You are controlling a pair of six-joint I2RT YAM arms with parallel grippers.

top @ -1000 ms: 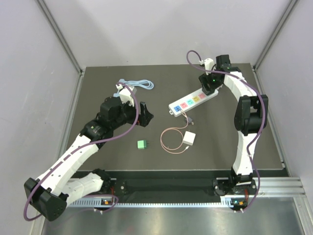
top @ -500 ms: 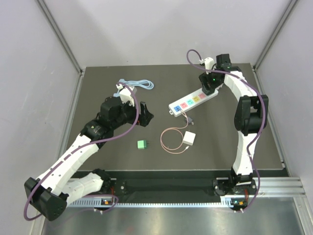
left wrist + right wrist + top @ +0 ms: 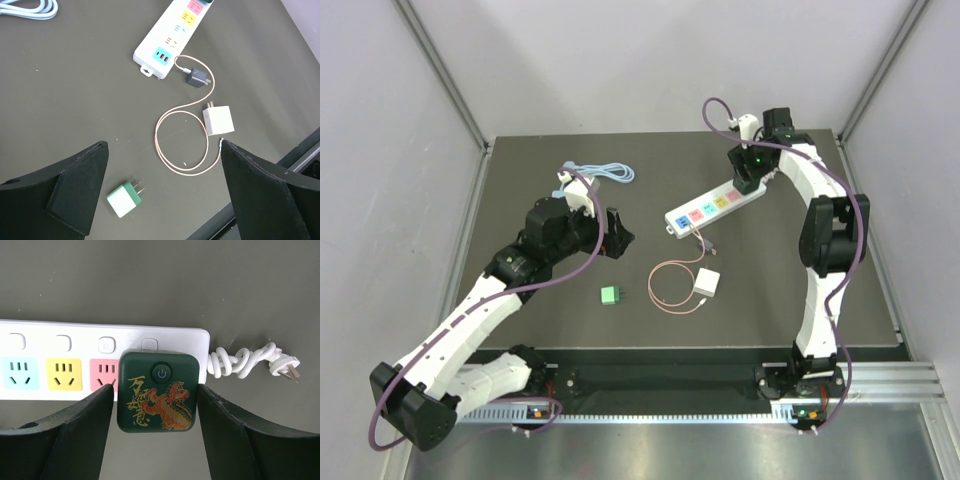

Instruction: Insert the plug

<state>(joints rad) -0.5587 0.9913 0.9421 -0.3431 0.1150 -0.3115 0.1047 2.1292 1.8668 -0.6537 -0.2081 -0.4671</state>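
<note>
A white power strip (image 3: pixel 715 205) with coloured sockets lies at the back right of the table; it also shows in the left wrist view (image 3: pixel 172 30) and the right wrist view (image 3: pixel 60 360). A dark green plug with a gold and red dragon (image 3: pixel 157 390) sits in the strip's end socket. My right gripper (image 3: pixel 752 172) is over it. Its jaws stand on either side of the plug (image 3: pixel 156 390), slightly open, with a thin gap on the left. My left gripper (image 3: pixel 617 232) is wide open and empty above the table's middle (image 3: pixel 162 145).
A small green and white plug (image 3: pixel 611 295) lies loose near the front (image 3: pixel 125 198). A white charger (image 3: pixel 708 284) with a looped pink cable (image 3: pixel 156 135) and a small grey plug (image 3: pixel 197 77) lie by the strip. A blue cable (image 3: pixel 600 172) lies at the back left. The strip's coiled white cord (image 3: pixel 250 361) trails right.
My right gripper has shifted slightly toward the back of the table over the strip's end. The left arm and the loose things have not moved.
</note>
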